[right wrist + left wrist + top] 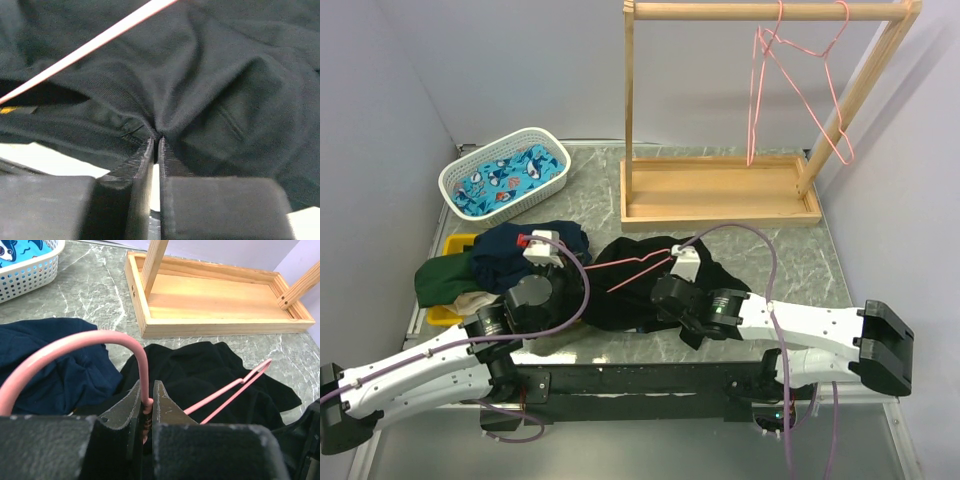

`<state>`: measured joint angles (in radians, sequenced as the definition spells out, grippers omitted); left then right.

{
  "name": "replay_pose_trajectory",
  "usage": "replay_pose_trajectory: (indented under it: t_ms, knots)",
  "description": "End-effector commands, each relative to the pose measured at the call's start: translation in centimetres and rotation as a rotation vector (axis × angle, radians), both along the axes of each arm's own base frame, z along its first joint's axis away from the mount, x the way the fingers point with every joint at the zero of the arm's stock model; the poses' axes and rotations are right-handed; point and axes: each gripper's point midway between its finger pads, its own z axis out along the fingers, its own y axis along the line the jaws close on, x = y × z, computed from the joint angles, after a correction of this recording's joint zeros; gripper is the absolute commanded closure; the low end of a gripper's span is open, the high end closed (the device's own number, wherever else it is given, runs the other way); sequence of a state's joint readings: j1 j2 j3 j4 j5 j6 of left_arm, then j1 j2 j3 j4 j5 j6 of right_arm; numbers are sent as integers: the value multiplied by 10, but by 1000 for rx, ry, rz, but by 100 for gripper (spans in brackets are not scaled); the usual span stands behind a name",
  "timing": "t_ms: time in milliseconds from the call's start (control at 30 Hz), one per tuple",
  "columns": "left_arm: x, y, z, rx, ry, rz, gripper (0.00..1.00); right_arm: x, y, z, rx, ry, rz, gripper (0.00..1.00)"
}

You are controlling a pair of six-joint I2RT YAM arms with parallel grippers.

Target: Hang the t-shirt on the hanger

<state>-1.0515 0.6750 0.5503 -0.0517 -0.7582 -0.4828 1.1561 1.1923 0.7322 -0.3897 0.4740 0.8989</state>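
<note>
Looking at a black t-shirt bunched up mid-table, just in front of the rack, print not showing. Seeing the thin pink hanger slanting across it. Seeing the left gripper clamped tight on the hanger's neck right below the hook, and the right gripper all but closed, pinching a fold of the t-shirt. Sitting on a grey-green marble table, with a wooden rack behind carrying two spare hangers, a white basket far left, a navy garment touching the t-shirt, and pale lilac walls.

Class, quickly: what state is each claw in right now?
Left claw: closed on the pink hanger.
Right claw: closed, pinching the black t-shirt.
</note>
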Motion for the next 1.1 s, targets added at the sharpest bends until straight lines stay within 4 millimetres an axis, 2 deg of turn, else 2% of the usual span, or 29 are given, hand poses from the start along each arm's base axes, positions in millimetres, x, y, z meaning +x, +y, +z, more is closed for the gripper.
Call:
replay_pose_trajectory:
  t_ms: [0,67,300,367,567,767,900,1067]
  knots:
    - [-2,5,23,-31,-37,6,99,16,-28,13,-7,-68,-110,100]
    - [-4,5,22,-36,-37,-9,99,18,-36,12,6,-70,-119,100]
    - [-15,7,30,-60,-67,-82,99,44,-70,24,58,-101,-194,100]
    - [-18,7,30,-54,-76,-98,99,54,-81,32,49,-125,-219,100]
    - [-24,2,34,-62,-97,-154,99,76,-97,54,27,-167,-251,100]
    - [-23,-14,31,-17,-88,-211,99,87,-100,89,19,-218,-238,100]
    - [-17,-16,28,20,-70,-182,99,89,-101,117,11,-243,-217,100]
    - [-12,-24,43,26,-109,-198,99,82,-89,136,21,-235,-122,100]
